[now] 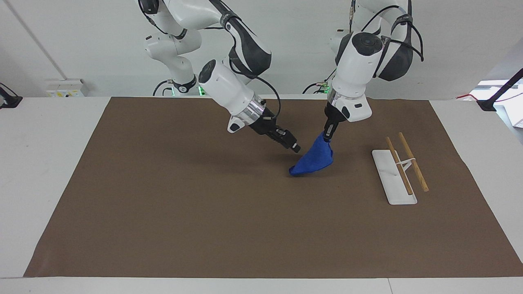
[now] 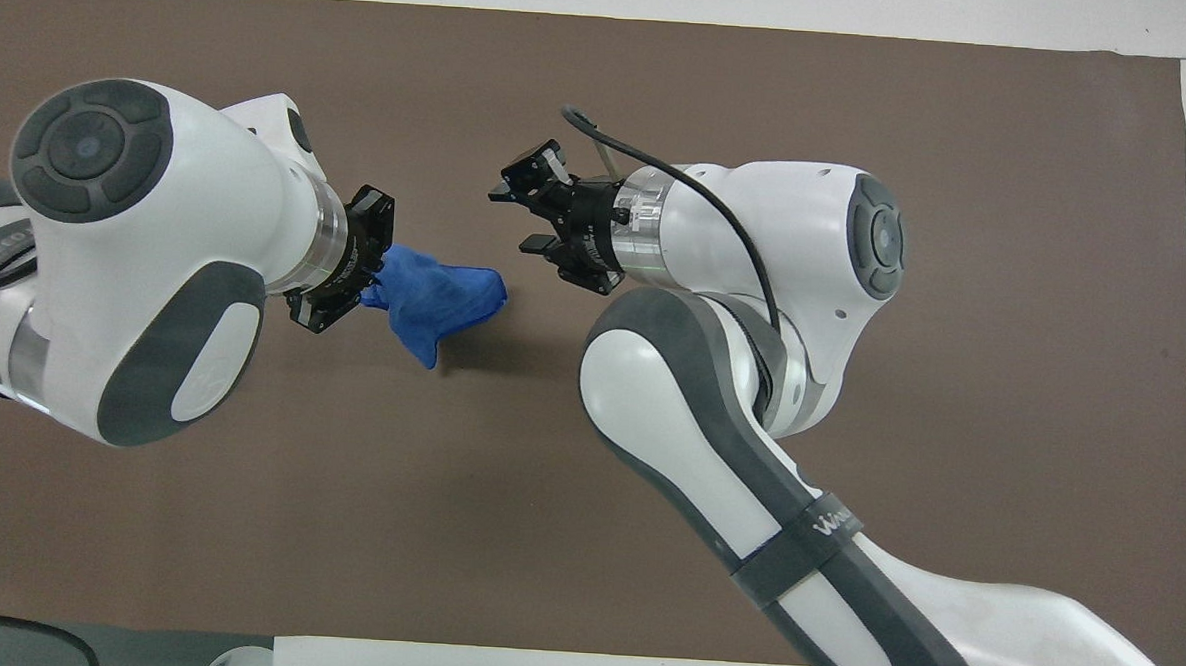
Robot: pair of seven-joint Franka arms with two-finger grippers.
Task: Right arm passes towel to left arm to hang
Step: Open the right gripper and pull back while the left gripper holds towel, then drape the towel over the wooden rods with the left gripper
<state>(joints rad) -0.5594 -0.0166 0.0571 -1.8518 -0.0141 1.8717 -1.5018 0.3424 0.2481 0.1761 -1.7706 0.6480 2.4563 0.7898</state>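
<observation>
The blue towel (image 1: 312, 159) hangs bunched from my left gripper (image 1: 327, 139), which is shut on its top corner over the brown mat (image 1: 184, 204). The towel's lowest corner hangs close to the mat. In the overhead view the towel (image 2: 441, 296) trails from the left gripper (image 2: 377, 286) toward the right arm. My right gripper (image 1: 295, 148) is open and empty, a short gap from the towel on the side toward the right arm's end. It also shows in the overhead view (image 2: 516, 215) with its jaws apart.
A white rack base (image 1: 392, 179) with two wooden rods (image 1: 412, 161) stands on the mat toward the left arm's end. White table (image 1: 49, 163) surrounds the mat. The left arm hides the rack in the overhead view.
</observation>
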